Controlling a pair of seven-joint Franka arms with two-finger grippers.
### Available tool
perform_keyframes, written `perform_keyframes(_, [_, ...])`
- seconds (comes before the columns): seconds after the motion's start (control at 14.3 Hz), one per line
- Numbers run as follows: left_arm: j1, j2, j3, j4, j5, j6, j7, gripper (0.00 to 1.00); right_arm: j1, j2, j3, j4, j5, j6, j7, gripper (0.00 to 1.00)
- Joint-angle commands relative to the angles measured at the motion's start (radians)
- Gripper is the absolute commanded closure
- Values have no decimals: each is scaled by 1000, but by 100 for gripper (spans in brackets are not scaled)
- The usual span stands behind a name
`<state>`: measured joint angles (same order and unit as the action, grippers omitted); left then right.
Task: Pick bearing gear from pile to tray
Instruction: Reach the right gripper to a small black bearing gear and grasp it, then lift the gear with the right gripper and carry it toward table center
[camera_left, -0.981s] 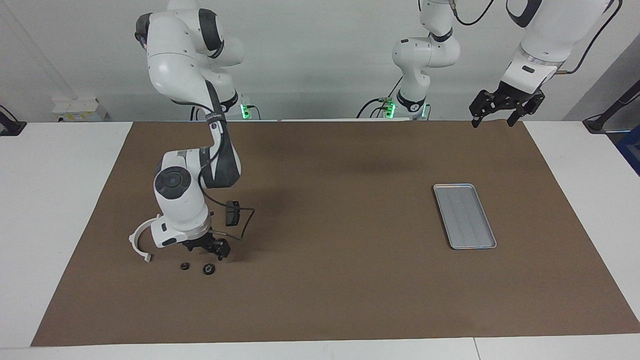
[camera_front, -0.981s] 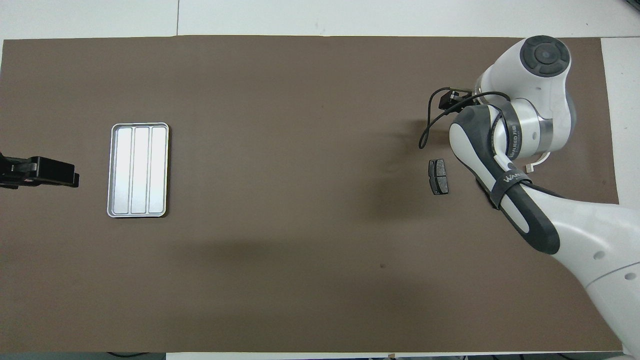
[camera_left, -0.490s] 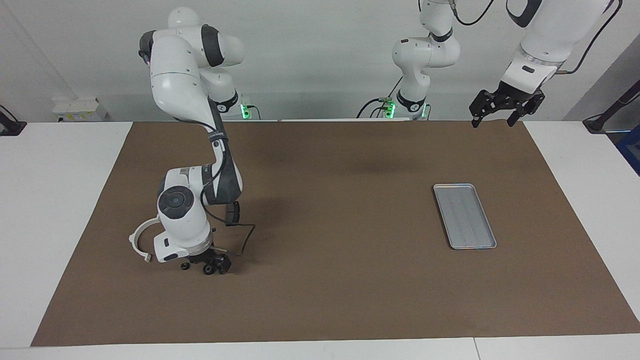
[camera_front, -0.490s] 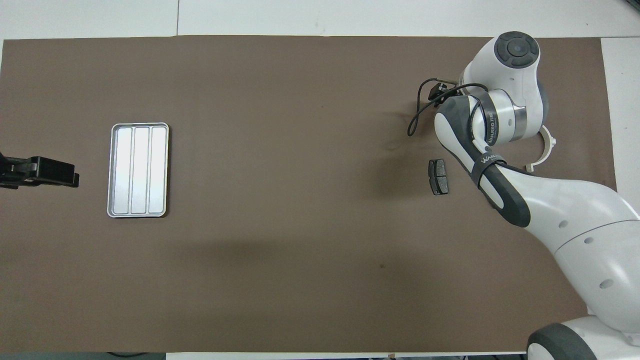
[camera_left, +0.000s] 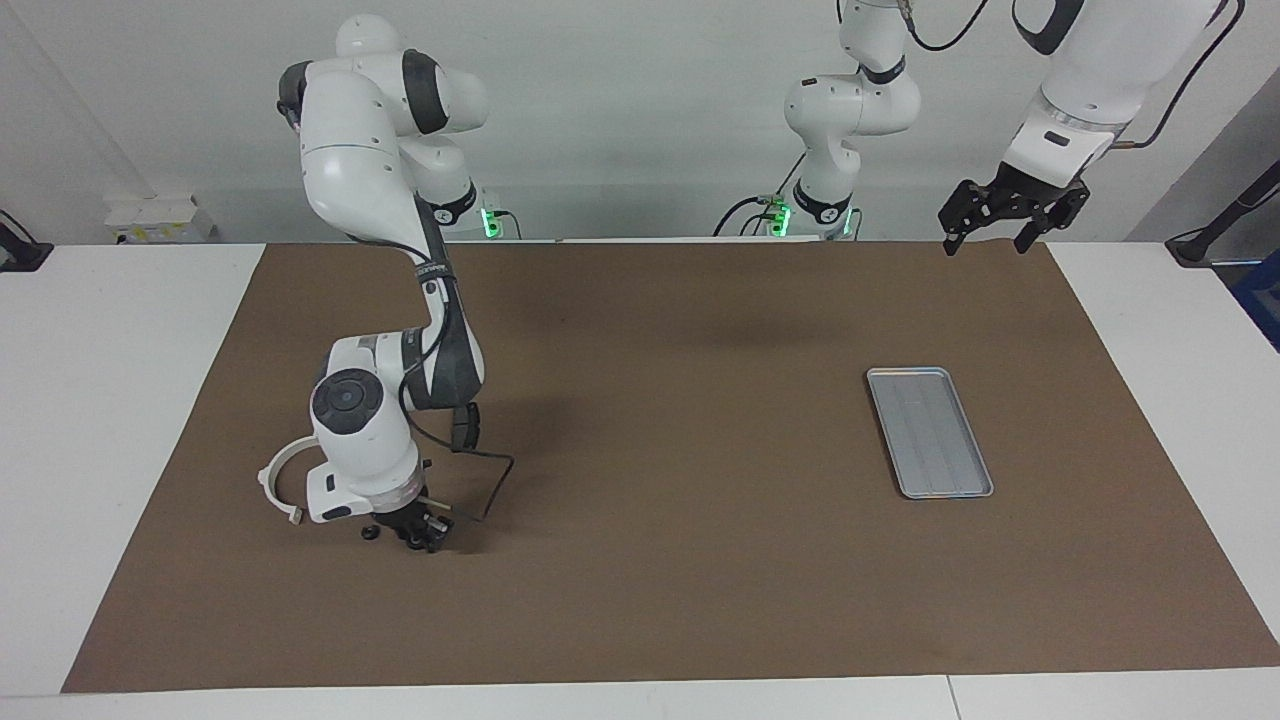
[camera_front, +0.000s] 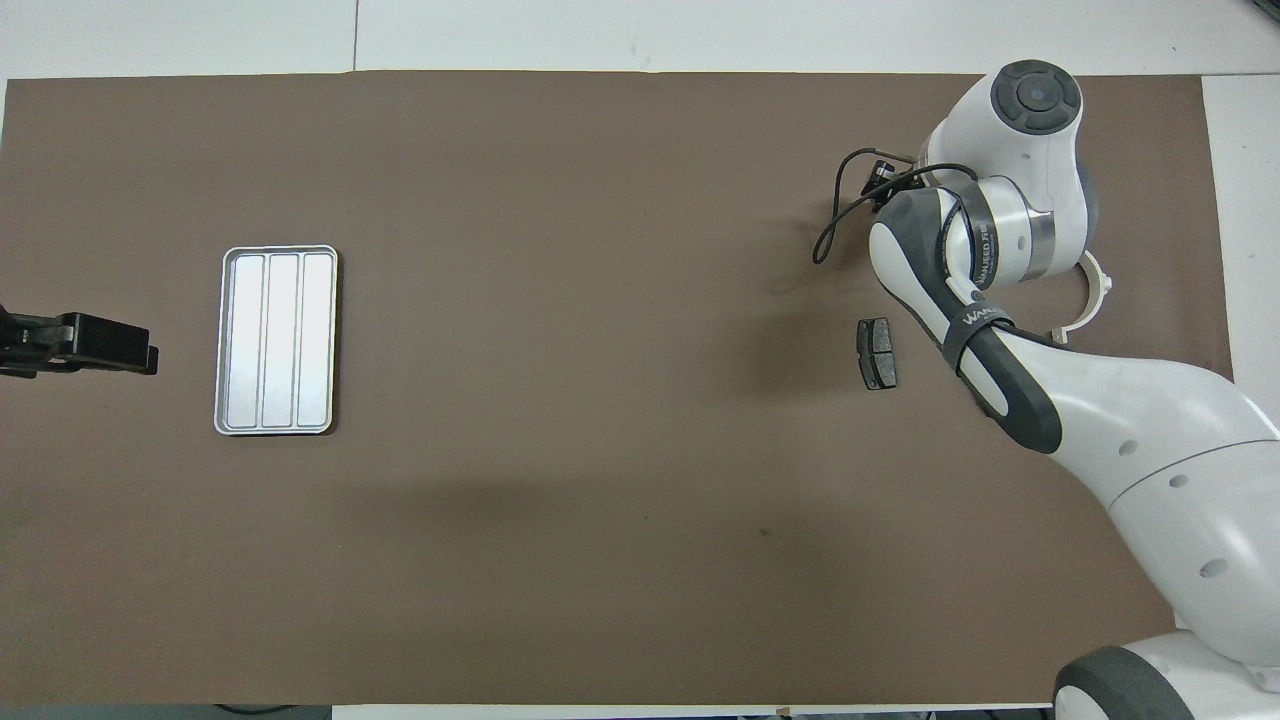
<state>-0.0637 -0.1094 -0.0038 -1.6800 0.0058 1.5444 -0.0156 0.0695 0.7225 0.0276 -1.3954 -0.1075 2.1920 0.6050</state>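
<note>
Down at the pile, right tool (camera_left: 428, 541) covers a black ring; grip unclear.

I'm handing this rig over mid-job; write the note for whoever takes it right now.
Right gripper: down at the mat among the small parts at the right arm's end, on the spot of a small black ring; whether it grips the ring cannot be seen.
Left gripper: fingers open, holding nothing, waiting in the air over the mat's edge at the left arm's end.
Pile: second black ring beside the right gripper; white half-ring bracket next to it; brake pad nearer the robots.
Tray: holds nothing.
Done: nothing delivered.
Left: secure the ring, carry it to the tray, release.
</note>
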Motion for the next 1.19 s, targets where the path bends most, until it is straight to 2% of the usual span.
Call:
perform_keyframes(0.0, [-7, -18, 8, -17, -9, -3, 0, 0, -11, 12, 8, 9, 12, 18, 15, 72])
perform_keyframes(0.07, [-7, -18, 8, -17, -9, -4, 0, 0, -11, 12, 9, 10, 12, 15, 15, 100])
perform_keyframes(0.21, [-7, -18, 8, -17, -9, -4, 0, 0, -11, 9, 9, 22, 3, -35, 12, 100])
perform_keyframes(0.42, [-7, -18, 8, -17, -9, -3, 0, 0, -5, -12, 14, 99, -1, -222, -13, 100])
perform_keyframes(0.63, [-7, -18, 8, -17, -9, -3, 0, 0, 18, -134, 24, 130, -3, -415, -102, 100])
perform_keyframes(0.91, [-7, -18, 8, -17, -9, -3, 0, 0, 123, -303, 26, 130, 8, -624, -111, 100])
perform_keyframes(0.98, [-7, -18, 8, -17, -9, -3, 0, 0, 172, -337, 26, 130, 12, -656, -93, 100])
perform_keyframes(1.12, [-7, -18, 8, -17, -9, -3, 0, 0, 272, -396, 23, 128, 49, -667, 89, 100])
